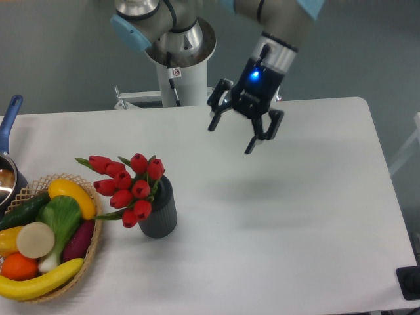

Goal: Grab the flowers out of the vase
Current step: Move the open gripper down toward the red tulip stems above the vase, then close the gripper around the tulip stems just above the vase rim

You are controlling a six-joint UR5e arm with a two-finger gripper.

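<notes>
We see the gripper (231,137) hanging tilted above the counter (295,197), fingers (214,122) spread and grasping nothing (blue light lit). The flowers (128,187) stand in the vase (159,213) near the counter's left, beside a basket (92,252), well apart from the gripper.

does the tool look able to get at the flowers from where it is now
Probably yes. The tool hangs open above the table, up and to the right of the flowers in the vase. Nothing stands between them; the basket lies on the far side.
</notes>
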